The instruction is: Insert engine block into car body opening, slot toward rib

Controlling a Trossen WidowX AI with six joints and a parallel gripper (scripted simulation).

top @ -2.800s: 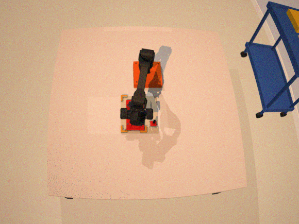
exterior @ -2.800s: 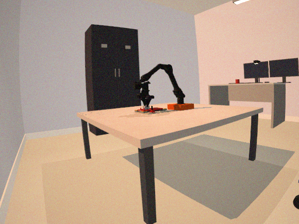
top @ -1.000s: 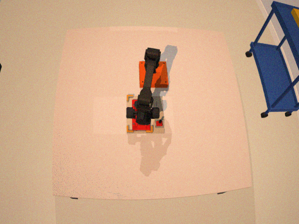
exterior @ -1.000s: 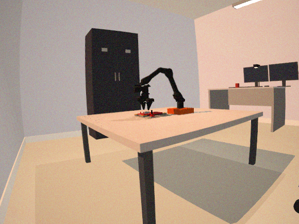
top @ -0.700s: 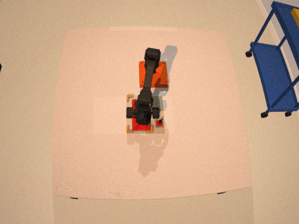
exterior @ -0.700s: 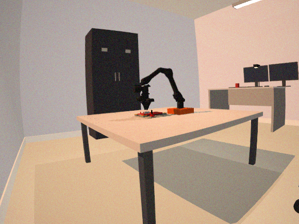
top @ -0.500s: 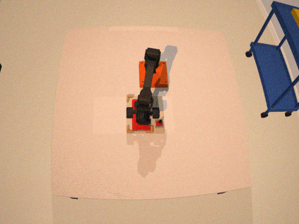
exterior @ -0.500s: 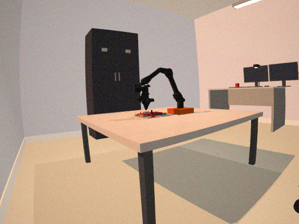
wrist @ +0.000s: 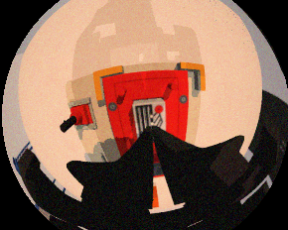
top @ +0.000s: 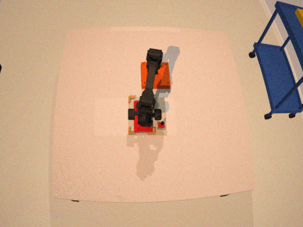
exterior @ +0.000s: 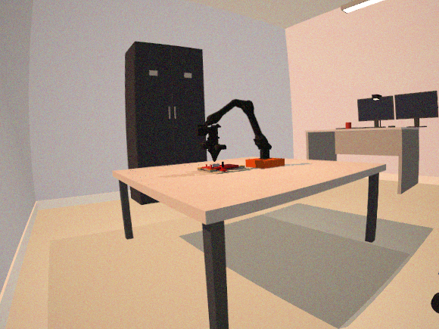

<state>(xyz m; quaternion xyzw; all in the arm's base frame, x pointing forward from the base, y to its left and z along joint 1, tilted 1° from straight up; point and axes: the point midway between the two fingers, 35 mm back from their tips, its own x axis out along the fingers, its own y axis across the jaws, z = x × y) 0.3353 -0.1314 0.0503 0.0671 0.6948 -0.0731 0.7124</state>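
The gripper (wrist: 153,134) is closed on nothing, fingertips together, hanging above the car body (wrist: 120,116) without touching it. The engine block (wrist: 149,115) sits in the opening of the red body, which lies on a board (top: 162,105) on the table (exterior: 242,190)

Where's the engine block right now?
In the wrist view the engine block sits in the middle of the red car body, just beyond the shut, empty gripper above it; the top view hides it under the arm.
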